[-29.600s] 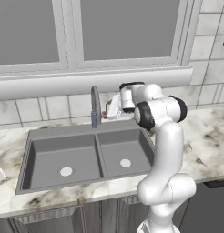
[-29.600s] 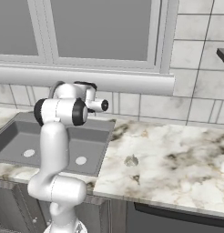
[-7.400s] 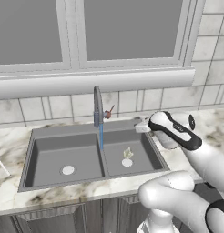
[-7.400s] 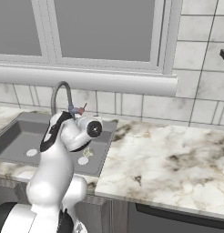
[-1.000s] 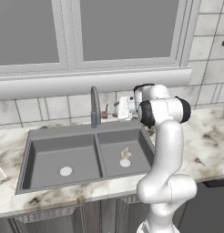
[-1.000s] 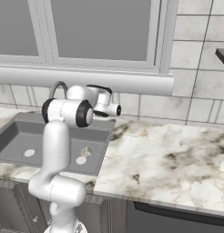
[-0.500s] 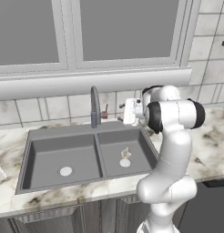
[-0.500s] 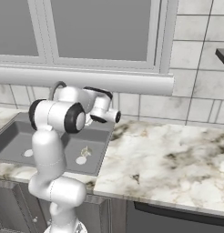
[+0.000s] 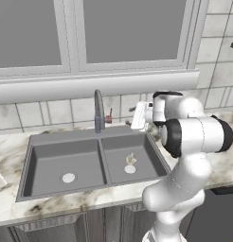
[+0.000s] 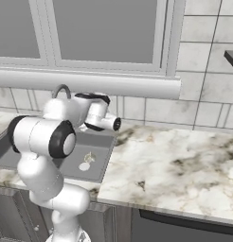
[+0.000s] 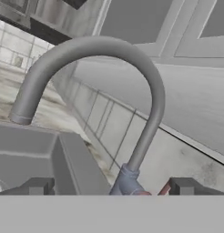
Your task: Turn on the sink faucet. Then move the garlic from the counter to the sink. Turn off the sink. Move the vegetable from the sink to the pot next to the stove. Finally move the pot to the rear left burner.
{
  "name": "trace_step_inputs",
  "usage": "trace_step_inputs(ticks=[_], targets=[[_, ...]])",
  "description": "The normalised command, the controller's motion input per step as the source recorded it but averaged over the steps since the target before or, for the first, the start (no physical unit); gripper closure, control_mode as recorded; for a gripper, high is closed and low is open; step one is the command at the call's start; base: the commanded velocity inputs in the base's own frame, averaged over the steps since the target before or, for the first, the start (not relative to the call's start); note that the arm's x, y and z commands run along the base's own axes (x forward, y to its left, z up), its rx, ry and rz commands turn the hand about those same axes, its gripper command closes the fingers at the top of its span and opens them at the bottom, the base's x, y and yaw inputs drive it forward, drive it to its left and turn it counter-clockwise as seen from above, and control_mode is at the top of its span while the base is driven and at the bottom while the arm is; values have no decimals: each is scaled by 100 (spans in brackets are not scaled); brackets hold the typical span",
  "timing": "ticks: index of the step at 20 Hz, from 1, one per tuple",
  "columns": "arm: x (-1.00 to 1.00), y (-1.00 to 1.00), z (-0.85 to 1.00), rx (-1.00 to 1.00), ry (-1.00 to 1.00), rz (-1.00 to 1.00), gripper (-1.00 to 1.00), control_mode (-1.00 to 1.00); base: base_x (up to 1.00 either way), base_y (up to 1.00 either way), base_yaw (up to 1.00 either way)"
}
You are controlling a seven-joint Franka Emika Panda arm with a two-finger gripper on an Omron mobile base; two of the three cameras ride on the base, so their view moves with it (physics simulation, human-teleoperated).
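1. Garlic (image 9: 130,159) lies in the right basin of the double sink (image 9: 52,140), just above the drain there; we also see it from the right base view (image 10: 89,158), pale against the grey floor of the basin.
2. We see the faucet (image 9: 98,110) standing at the back rim of the sink, over the divider between the two basins, with its small red handle (image 9: 109,118) just to its right.
3. In the hand view the faucet's grey gooseneck (image 11: 150,86) arches across the picture, its spout end pointing down at the left, and a bit of the red handle (image 11: 163,189) shows at the base.
4. Our gripper (image 9: 138,116) hangs above the sink's back right corner, near the handle but apart from it; its two finger tips (image 11: 38,186) stand wide apart with nothing between them.
5. We see marble counter (image 10: 175,165) running off to the right of the sink, and a window (image 9: 128,33) above the tiled wall behind it.
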Motion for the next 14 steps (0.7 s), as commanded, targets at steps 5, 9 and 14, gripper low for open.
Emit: trace_step_inputs(ticks=[5,9,14], targets=[[-30,0,52,-1,27,-14,-100,-100,0,0,0],[-39,0,47,0,29,-15,-100,-100,0,0,0],[-51,0,35,0,30,-17,-100,-100,0,0,0]])
